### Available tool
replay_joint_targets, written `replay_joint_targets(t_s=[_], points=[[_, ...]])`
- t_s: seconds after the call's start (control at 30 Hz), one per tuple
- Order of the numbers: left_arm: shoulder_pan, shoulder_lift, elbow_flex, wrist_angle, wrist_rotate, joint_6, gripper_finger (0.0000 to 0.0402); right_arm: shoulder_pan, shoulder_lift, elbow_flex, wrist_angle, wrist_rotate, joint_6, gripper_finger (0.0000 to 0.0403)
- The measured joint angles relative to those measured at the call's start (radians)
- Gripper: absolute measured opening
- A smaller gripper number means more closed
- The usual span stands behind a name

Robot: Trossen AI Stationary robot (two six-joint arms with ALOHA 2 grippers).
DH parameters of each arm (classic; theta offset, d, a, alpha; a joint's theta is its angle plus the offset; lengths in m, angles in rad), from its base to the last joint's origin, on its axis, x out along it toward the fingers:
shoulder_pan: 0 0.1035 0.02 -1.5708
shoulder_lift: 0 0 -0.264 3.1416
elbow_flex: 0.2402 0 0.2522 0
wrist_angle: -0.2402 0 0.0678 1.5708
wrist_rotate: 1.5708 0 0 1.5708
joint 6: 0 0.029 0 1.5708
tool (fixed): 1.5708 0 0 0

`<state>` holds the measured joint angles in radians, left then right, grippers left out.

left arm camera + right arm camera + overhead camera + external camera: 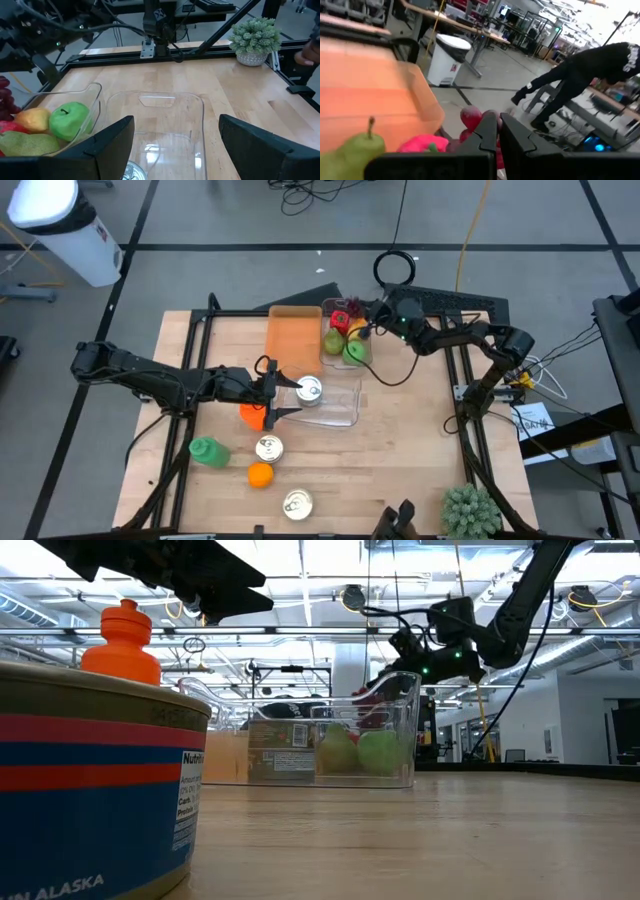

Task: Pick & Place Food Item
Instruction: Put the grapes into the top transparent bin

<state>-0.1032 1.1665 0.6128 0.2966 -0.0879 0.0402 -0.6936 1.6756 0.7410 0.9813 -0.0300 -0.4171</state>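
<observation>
A clear bin (346,340) at the table's far side holds a green apple (67,120), a pear (357,147), a yellowish fruit (32,120) and red grapes (470,117). My right gripper (498,131) is shut and points level over that bin, right by the grapes. My left gripper (277,396) stands open at mid-table, at the near end of a clear container (155,120) with a tin can in it. The can (310,390) stands just ahead of its fingers. An orange bottle (252,415) stands beside that gripper. My right gripper's shut fingertips (487,131) stand right in front of the red grapes. Whether they touch the grapes I cannot tell, as the fingers hide that spot.
An orange tray (293,340) lies left of the fruit bin. Near the front edge are a green item (205,451), an orange (260,475) and two more cans (268,447) (297,502). A small potted plant (470,510) stands at the front right corner.
</observation>
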Motion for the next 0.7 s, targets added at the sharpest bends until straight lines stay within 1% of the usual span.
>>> replay_joint_targets(t_s=[0.2,0.53,0.63,0.7], points=[[0.000,0.000,0.000,0.000,0.000,0.000,0.0301,0.024,0.000,0.000,-0.009,-0.001,0.072,0.0002],[0.000,0.000,0.000,0.000,0.000,0.000,0.0301,0.070,0.000,0.000,-0.088,0.002,0.077,0.0002],[0.000,0.000,0.000,0.000,0.000,0.000,0.0301,0.079,0.000,0.000,-0.090,0.039,0.120,0.0004],[0.000,0.000,0.000,0.000,0.000,0.000,0.0301,0.081,0.000,0.000,-0.090,0.057,0.137,0.0016]])
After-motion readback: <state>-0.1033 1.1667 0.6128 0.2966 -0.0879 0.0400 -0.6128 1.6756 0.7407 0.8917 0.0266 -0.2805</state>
